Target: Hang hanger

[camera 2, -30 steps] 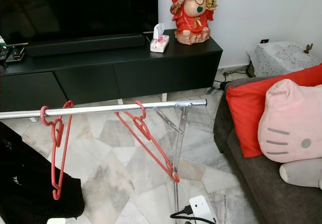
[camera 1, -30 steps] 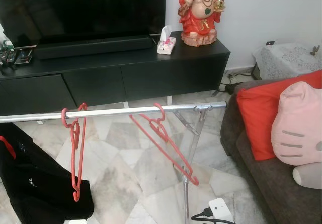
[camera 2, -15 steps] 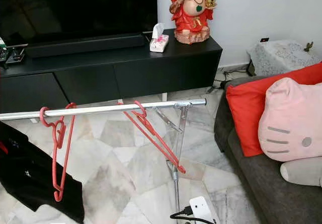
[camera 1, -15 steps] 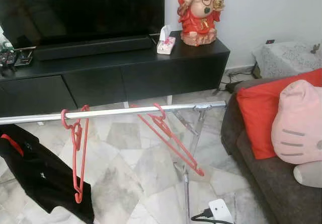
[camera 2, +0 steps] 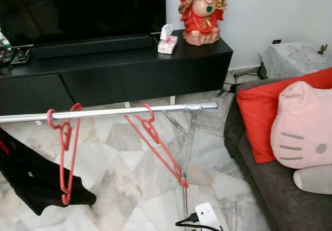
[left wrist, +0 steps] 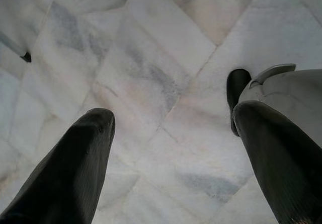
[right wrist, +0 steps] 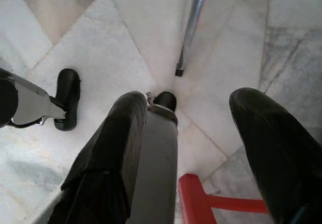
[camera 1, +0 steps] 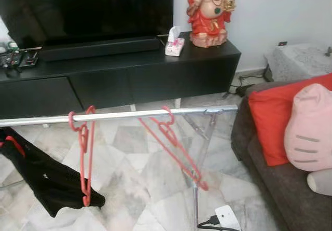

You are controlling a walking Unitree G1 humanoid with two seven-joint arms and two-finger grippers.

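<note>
Two thin red hangers (camera 1: pixel 82 158) (camera 1: pixel 174 145) hook a shiny metal rail (camera 1: pixel 119 114); black cloth (camera 1: pixel 44 176) at 8 o'clock. Left gripper (left wrist: pixel 171 148) and right gripper (right wrist: pixel 201 143) both gape wide, empty, over marble floor (left wrist: pixel 151 43).

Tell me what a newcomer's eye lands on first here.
Two red hangers on the silver rail: the left hanger hangs straight, the right hanger slants toward the rail's stand. Behind, a red statue sits on the black TV cabinet; a black garment hangs above the marble floor.

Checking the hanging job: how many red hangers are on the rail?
2: one red hanger hangs toward the rail's left, another red hanger near its right end. Others may be out of frame.
</note>
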